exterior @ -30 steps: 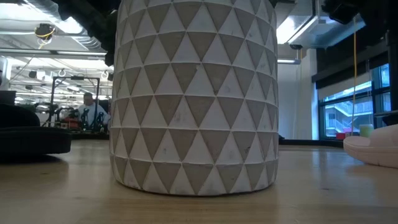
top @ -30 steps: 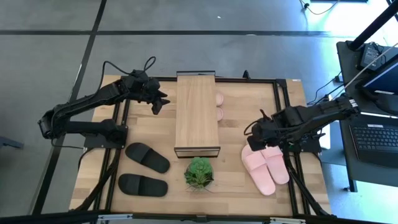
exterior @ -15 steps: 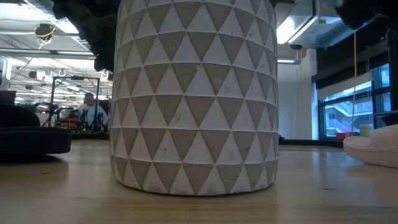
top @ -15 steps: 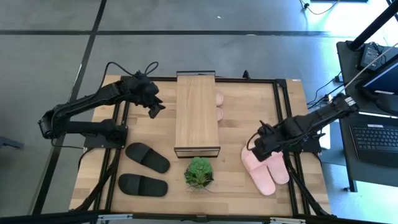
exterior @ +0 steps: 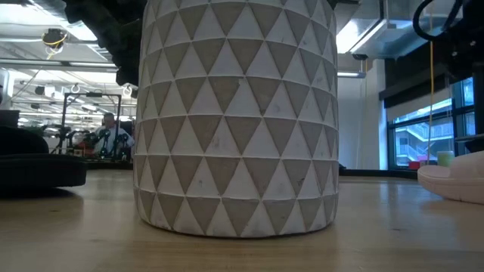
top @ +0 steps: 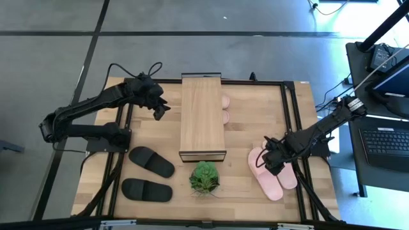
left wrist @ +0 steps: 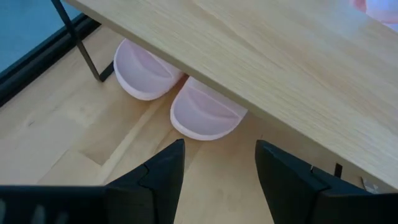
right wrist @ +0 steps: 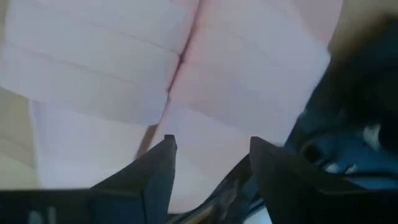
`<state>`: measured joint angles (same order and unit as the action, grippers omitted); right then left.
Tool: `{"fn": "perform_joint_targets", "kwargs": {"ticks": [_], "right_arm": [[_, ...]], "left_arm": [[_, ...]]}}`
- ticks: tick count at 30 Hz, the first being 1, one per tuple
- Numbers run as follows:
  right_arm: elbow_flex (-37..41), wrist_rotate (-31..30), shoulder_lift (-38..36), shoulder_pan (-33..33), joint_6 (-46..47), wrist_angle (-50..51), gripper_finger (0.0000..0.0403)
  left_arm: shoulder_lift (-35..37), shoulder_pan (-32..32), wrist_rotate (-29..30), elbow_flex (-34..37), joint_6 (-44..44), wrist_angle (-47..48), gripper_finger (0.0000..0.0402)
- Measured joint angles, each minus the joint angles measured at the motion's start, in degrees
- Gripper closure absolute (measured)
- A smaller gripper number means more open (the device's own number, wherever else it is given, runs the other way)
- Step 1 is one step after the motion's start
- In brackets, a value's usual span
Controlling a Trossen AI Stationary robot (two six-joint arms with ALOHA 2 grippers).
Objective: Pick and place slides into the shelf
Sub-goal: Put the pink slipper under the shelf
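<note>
Two pale pink slides [top: 273, 171] lie side by side on the table's right near part; they fill the right wrist view [right wrist: 124, 68]. My right gripper [top: 271, 160] [right wrist: 208, 168] is open, low over their strap ends, pointing down. Two more pink slides [left wrist: 202, 112] [top: 225, 108] lie under the light-wood shelf [top: 202, 118] [left wrist: 280, 56], their ends sticking out. My left gripper [top: 160, 110] [left wrist: 217, 180] is open, in the air left of the shelf's far half. Two black slides [top: 151, 161] [top: 147, 190] lie flat near the left near corner. My right gripper comes from above with open fingers [right wrist: 158, 165] close over the straps [right wrist: 205, 93] of the two pink slides, near the seam between them. Whether the fingertips touch the straps, I cannot tell. Both slides lie flat on the table.
A green plant [top: 204, 177] in a white triangle-patterned pot [exterior: 234, 113] stands right in front of the shelf's near end. A dark frame rail [top: 292, 121] runs along the table's right side. Bare wood lies between shelf and pink slides. A person [exterior: 110, 136] stands far off in the room.
My right gripper has moved toward the near edge and down, from beside the pink slides' far ends to just over their straps. My left gripper has drawn back a little from the shelf toward the table's left. No slide has moved.
</note>
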<state>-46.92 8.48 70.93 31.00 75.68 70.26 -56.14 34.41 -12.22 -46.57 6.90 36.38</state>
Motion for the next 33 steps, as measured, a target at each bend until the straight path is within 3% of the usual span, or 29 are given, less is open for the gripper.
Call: {"fn": "perform_joint_targets", "kwargs": {"ticks": [15, 24, 28, 33], "right_arm": [[0.4, -3.4, 9.3, 0.0, -20.4, 1.0, 0.0216], [0.4, -9.9, 18.0, 0.0, -20.9, 1.5, 0.0233], [0.3, -10.3, 20.1, 0.0, -22.2, 1.4, 0.0272], [-0.2, -10.5, 20.2, 0.0, -22.1, 1.7, 0.0368]], "left_arm": [[0.0, 0.0, 1.2, 0.0, 0.0, 0.0, 0.0214], [0.0, 0.0, 1.7, 0.0, 0.1, 0.0, 0.0214], [0.0, 0.0, 1.7, 0.0, 0.2, 0.0, 0.0214], [0.0, 0.0, 1.7, 0.0, 0.2, 0.0, 0.0214]]}}
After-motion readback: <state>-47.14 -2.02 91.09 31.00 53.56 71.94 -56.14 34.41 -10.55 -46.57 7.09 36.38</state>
